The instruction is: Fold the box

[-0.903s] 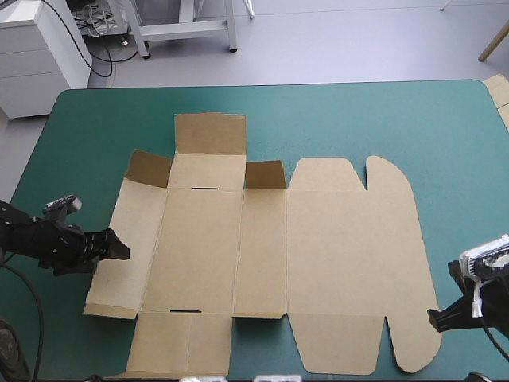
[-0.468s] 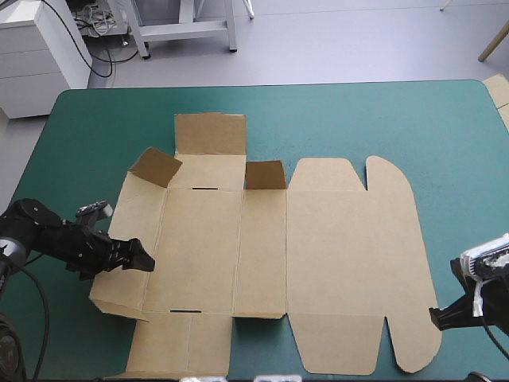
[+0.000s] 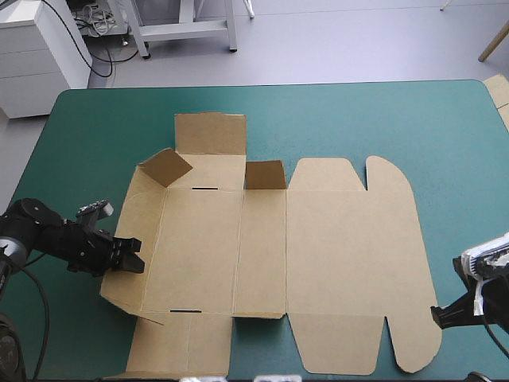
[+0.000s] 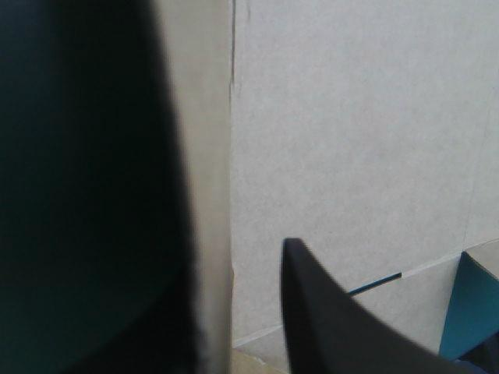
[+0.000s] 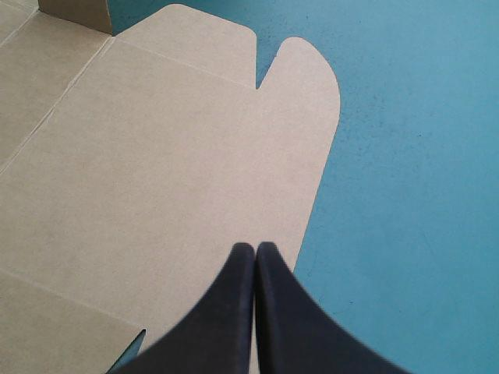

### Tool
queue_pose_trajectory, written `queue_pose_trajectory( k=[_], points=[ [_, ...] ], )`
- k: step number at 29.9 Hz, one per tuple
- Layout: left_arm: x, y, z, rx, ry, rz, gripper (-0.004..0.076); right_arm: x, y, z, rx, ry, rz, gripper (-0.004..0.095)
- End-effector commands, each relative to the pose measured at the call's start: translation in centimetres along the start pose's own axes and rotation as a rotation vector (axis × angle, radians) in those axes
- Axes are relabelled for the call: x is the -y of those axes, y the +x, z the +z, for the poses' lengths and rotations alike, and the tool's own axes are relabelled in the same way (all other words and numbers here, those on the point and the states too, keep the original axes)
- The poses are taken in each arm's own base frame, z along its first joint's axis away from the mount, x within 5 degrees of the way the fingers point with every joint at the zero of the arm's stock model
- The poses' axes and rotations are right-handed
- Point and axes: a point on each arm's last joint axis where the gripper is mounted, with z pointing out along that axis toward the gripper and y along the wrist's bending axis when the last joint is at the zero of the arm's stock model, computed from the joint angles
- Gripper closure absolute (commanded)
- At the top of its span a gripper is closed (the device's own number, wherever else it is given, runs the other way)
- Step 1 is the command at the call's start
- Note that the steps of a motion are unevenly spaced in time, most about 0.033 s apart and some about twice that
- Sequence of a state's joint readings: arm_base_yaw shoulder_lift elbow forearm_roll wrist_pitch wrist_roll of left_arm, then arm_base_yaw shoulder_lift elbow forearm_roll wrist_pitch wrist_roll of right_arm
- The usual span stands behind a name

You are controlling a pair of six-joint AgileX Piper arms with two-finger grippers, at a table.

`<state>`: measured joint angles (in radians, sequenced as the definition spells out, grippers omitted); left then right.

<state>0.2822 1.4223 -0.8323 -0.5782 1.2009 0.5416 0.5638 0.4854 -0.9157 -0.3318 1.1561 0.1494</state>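
Observation:
The brown box [image 3: 318,263] lies as a cut sheet across the middle of the teal-green table. Its left wall [image 3: 127,227] is tilted up off the cover, and two small flaps [image 3: 165,167] [image 3: 265,173] stand raised at the far side. My left gripper [image 3: 134,259] is on that left wall near its front end, closing on the box. In the left wrist view the wall [image 4: 204,195] stands edge-on between the black fingers [image 4: 320,319]. My right gripper [image 3: 439,317] hangs shut above the table by the box's right edge. Its arch [image 5: 256,248] sits over the lid's edge [image 5: 156,140].
A corner of more brown board [image 3: 499,89] shows at the table's right edge. Open teal-green cover [image 3: 358,111] runs along the far side, and more lies to the right of the box [image 5: 413,195]. The box's front flaps reach close to the table's near edge.
My left gripper moved in from the left onto the box's left wall and is closing on it. The wall and its far flap tilted up. The right arm has stayed still.

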Motion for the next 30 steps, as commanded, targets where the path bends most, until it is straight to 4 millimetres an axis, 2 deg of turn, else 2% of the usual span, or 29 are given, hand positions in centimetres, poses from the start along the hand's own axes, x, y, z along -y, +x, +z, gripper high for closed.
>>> queue_pose_trajectory(
  k=[1, 7, 14, 18, 23, 30],
  points=[
    [1.2, 0.4, -0.8, -0.023, 0.051, 0.013, 0.0727, 0.2, -1.1, -0.3, 0.076, 0.019, -0.011, 0.0929],
    [1.2, 0.3, -0.9, -0.021, 0.043, 0.019, 0.0731, 0.2, -1.0, -0.3, 0.072, 0.013, -0.008, 0.0929],
    [2.6, -1.9, -3.6, 0.071, -0.007, 0.093, 0.0731, 0.2, -1.0, -0.3, 0.068, 0.014, -0.008, 0.0929],
    [4.8, -3.4, -5.2, 0.101, -0.085, 0.230, 0.0731, 0.2, -1.0, -0.3, 0.073, 0.013, -0.008, 0.0929],
    [8.6, -5.2, -7.1, 0.113, -0.293, 0.486, 0.0731, 0.2, -1.0, -0.3, 0.073, 0.013, -0.005, 0.0929],
    [12.5, -8.8, -7.3, 0.093, -0.565, 0.736, 0.0731, 0.2, -1.0, -0.3, 0.074, 0.011, 0.031, 0.0929]
  ],
)
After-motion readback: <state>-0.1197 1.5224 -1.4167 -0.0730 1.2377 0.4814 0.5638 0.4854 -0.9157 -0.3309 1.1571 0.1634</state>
